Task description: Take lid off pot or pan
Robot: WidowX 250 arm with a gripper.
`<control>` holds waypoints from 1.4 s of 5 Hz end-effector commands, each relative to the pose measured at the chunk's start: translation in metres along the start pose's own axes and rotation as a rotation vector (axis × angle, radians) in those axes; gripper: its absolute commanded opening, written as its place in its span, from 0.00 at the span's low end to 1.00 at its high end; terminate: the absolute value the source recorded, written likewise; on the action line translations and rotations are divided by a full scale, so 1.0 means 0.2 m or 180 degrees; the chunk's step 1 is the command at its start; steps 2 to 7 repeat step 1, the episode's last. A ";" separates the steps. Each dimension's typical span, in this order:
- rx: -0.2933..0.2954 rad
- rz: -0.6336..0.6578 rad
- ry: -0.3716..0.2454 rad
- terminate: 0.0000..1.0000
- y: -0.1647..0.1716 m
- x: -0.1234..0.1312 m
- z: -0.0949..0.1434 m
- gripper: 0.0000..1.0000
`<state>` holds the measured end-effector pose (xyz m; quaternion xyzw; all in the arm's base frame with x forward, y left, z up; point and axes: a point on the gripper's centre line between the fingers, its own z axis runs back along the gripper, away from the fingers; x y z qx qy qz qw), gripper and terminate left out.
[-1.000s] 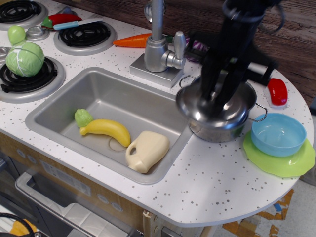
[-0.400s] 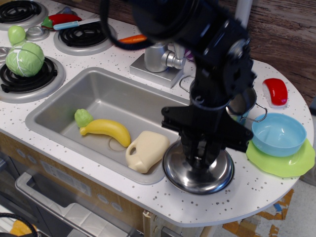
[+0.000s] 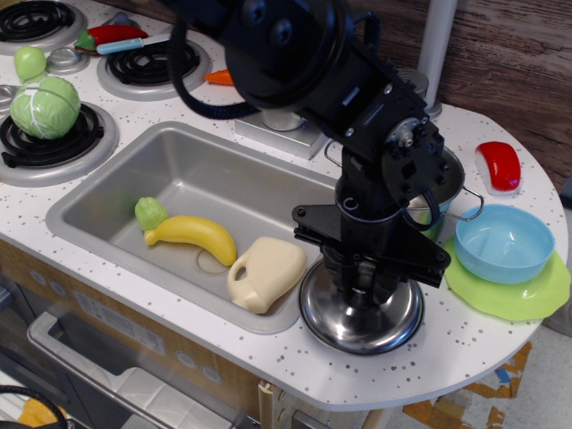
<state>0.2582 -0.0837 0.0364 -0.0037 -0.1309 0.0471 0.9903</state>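
The shiny steel lid (image 3: 399,322) lies flat or just above the white counter at the front, by the sink's right front corner. My black gripper (image 3: 362,288) comes straight down on its centre; the fingers close around the knob, which they hide. The steel pot (image 3: 454,183) stands uncovered behind the arm, mostly hidden; one wire loop handle (image 3: 471,211) shows on its right.
The sink (image 3: 223,170) on the left holds a banana (image 3: 192,231), a small green vegetable (image 3: 150,213) and a cream jug (image 3: 265,273). A light-blue bowl (image 3: 503,241) on a green plate (image 3: 509,297) stands right of the lid. A red item (image 3: 500,164) lies behind. A cabbage (image 3: 45,105) sits on the stove.
A second ago the lid hung over the pot, already off it, in my gripper. It has moved forward and down to the counter's front; since 0.4 s ago it has barely shifted.
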 end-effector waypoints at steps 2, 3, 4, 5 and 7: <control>-0.0025 0.0052 -0.0062 1.00 0.00 0.02 0.02 1.00; -0.0025 0.0052 -0.0062 1.00 0.00 0.02 0.02 1.00; -0.0025 0.0052 -0.0062 1.00 0.00 0.02 0.02 1.00; -0.0025 0.0052 -0.0062 1.00 0.00 0.02 0.02 1.00; -0.0025 0.0052 -0.0062 1.00 0.00 0.02 0.02 1.00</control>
